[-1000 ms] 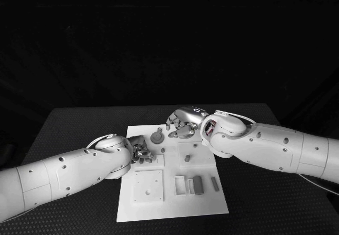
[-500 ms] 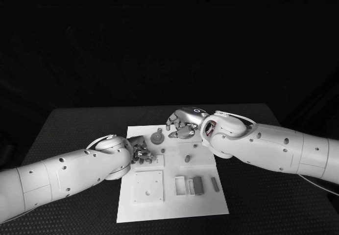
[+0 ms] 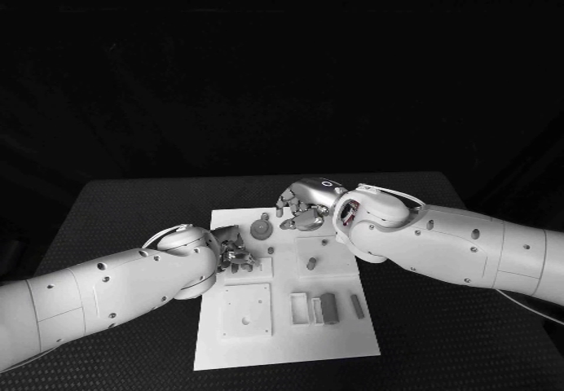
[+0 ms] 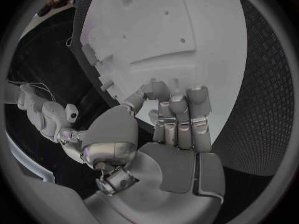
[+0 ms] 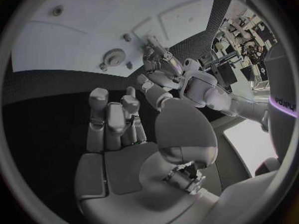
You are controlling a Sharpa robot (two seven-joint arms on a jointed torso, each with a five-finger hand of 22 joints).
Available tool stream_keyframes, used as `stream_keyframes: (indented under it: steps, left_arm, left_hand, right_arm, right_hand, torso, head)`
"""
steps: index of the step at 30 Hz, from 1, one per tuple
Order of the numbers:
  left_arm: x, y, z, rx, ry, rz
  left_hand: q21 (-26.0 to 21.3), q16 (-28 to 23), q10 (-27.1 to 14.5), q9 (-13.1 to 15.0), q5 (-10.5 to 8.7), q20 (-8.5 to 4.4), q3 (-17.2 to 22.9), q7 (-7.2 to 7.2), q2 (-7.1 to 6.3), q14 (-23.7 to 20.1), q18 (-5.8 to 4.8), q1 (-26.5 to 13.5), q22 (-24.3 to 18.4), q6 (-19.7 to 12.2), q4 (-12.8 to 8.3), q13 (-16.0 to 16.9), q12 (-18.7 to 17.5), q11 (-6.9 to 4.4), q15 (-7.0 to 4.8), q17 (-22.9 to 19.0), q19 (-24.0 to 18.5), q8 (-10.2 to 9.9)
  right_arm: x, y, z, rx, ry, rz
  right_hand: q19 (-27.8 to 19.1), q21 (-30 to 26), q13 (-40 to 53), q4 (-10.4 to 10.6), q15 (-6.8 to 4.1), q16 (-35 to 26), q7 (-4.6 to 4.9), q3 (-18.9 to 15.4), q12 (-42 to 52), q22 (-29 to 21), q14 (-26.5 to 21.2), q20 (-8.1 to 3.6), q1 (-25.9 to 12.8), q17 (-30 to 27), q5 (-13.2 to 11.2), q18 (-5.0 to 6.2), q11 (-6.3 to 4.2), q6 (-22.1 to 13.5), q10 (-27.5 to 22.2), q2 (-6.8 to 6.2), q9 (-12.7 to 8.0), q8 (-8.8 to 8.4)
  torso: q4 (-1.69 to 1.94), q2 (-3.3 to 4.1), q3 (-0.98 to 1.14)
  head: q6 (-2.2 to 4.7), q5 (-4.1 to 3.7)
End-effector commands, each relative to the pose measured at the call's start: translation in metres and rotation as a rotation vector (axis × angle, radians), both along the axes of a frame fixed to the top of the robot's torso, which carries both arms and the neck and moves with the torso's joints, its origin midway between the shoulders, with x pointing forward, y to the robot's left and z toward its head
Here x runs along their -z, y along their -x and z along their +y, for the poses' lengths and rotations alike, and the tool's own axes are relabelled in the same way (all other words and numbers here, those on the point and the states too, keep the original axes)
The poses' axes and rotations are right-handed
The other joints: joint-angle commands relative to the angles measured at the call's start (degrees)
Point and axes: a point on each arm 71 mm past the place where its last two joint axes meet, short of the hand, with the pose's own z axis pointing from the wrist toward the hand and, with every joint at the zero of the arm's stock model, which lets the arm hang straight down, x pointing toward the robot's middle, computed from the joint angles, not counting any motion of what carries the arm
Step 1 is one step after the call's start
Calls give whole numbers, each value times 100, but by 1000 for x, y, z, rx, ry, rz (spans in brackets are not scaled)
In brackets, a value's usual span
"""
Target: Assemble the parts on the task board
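Parts lie scattered on the task board [image 3: 353, 342], the white plate mid-table: a gear [image 3: 262, 228] at the far end w/ a small peg [image 3: 311, 263] nearer me, and two open rectangular trays and dark bars lying flat toward the near right.

My left hand [image 3: 233, 252] sits over the board's left side, just near of the gear; fingers are curled together toward the plate, but I can't tell whether they pinch anything (the wrist view shows fingertips bunched, nothing clearly between them). My right hand [image 3: 306, 205] hovers at the far edge, just right of the gear, fingers bent in, apparently holding nothing.

Judging by looks, these pieces are small, rigid, light plastic, prob. smooth and easy to flick away. I'd take the gear by its rim, the peg by its sides, w/ a light fingertip pinch.
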Motion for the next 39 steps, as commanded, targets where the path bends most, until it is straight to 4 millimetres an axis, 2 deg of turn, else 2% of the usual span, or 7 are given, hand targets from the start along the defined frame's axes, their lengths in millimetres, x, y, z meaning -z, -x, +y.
stream_keyframes:
  steps: [1,9,19,27,39]
  left_arm:
    - [1,2,-2,10,5,7]
    - [1,2,-2,8,5,6]
    - [1,2,-1,9,6,7]
    - [1,2,0,9,7,6]
    - [1,1,3,0,6,4]
  left_hand:
    - [23,26,-28,8,-6,-22,7,-97,-64,-26,324,-1,103,228,33,-8,29,-2,-12,-9,13,-33]
    - [43,71,-15,38,-6,-29,9,-107,-114,-19,328,-34,109,246,71,-11,62,-12,-22,-32,30,-30]
    - [67,148,-26,101,-7,-38,-36,-119,-328,-41,339,-272,109,256,238,-30,114,-25,-37,-98,28,-45]
    - [87,198,-27,138,-7,-45,-4,-128,-424,-48,351,-338,111,269,323,-38,148,-34,-49,-134,34,-49]
    - [106,235,-32,168,-7,-46,36,-133,-393,-58,359,-315,114,273,337,-43,175,-39,-56,-161,36,-52]
  right_arm:
    - [1,0,1,-7,11,7]
    - [1,0,0,-6,10,7]
    - [1,0,0,-6,10,7]
    - [1,0,0,-6,10,7]
    - [1,0,0,-5,10,7]
  right_hand:
    - [7,-35,-2,2,-9,-16,59,29,-29,32,-38,-47,-15,5,12,264,39,24,-11,-40,4,-21]
    - [7,-35,-2,3,-9,-17,58,30,-30,32,-40,-47,-15,2,12,264,39,25,-10,-38,4,-20]
    - [7,-36,-2,3,-9,-17,58,32,-30,33,-39,-47,-16,2,12,264,39,26,-10,-37,5,-21]
    - [7,-37,-2,2,-9,-17,58,33,-31,33,-38,-47,-16,4,12,264,39,26,-10,-37,6,-22]
    - [8,-38,-2,1,-9,-18,59,34,-31,33,-39,-47,-17,2,12,264,39,25,-10,-38,7,-23]
  torso:
    - [2,-1,-3]
    - [0,1,-4]
    - [3,-2,-3]
    - [0,-1,-1]
    - [1,0,-3]
  head:
    - [1,-3]
    - [-5,-13]
    - [-8,-9]
    - [-6,-6]
    - [-1,-9]
